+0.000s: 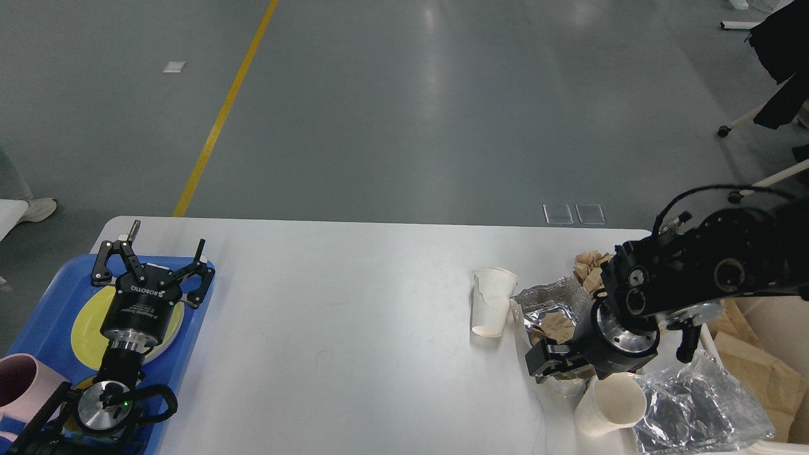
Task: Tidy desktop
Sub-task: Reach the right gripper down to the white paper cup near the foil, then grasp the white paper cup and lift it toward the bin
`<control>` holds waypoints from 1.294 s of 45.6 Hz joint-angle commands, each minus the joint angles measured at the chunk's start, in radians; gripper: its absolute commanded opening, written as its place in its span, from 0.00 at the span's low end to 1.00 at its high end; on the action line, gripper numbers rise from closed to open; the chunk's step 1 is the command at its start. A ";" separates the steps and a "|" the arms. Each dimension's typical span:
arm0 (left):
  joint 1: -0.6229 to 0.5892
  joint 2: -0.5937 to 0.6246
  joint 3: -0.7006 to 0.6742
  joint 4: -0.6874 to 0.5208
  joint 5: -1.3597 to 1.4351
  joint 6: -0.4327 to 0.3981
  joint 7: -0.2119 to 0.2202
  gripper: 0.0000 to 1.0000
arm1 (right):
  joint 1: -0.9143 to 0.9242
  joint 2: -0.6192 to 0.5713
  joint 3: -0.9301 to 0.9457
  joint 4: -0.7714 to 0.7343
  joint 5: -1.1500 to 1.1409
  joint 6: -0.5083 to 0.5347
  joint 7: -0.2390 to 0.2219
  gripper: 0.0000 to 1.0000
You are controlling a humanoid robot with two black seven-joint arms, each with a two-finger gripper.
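The white desktop (347,316) holds litter at its right end: an upturned white paper cup (492,302), crumpled silver foil (548,297) with a brown paper wad (557,325) in it, another brown paper wad (588,262), a tipped paper cup (610,401) and a clear plastic bag (695,404). My right gripper (547,364) hangs low over the front of the foil and hides part of it; it is dark and its fingers cannot be told apart. My left gripper (155,258) is open and empty above the blue tray.
A blue tray (38,316) at the left edge carries a yellow plate (85,325) and a pink mug (16,379). A cream bin (768,309) with brown paper bags (758,366) stands beside the table's right end. Grey floor lies beyond.
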 commanded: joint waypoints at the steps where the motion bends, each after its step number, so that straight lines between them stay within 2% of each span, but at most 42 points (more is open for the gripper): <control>1: 0.000 0.001 0.000 0.000 0.000 -0.001 0.000 0.97 | -0.106 0.043 -0.007 -0.068 -0.009 -0.049 -0.016 0.95; 16: 0.000 0.000 0.000 0.000 0.000 -0.002 0.000 0.97 | -0.167 0.043 -0.015 -0.104 -0.013 -0.077 -0.030 0.94; 20: 0.000 0.000 0.000 0.000 0.000 -0.001 0.000 0.97 | -0.195 0.051 -0.013 -0.130 -0.013 -0.077 -0.030 0.89; 26: 0.000 0.000 0.000 0.000 0.000 -0.002 0.000 0.97 | -0.233 0.066 -0.013 -0.167 -0.012 -0.075 -0.030 0.69; 33: 0.000 0.000 0.000 0.000 0.000 -0.002 0.000 0.97 | -0.253 0.065 -0.013 -0.174 -0.012 -0.071 -0.030 0.34; 37: 0.000 0.000 0.000 0.000 0.000 -0.002 0.000 0.97 | -0.262 0.063 -0.015 -0.176 -0.012 -0.071 -0.028 0.20; 41: 0.000 0.000 0.000 0.000 0.000 -0.002 0.000 0.97 | -0.265 0.062 -0.015 -0.176 -0.010 -0.072 -0.028 0.00; 59: 0.000 0.000 0.000 0.001 0.000 -0.002 0.000 0.97 | -0.264 0.054 -0.012 -0.165 0.002 -0.068 -0.030 0.00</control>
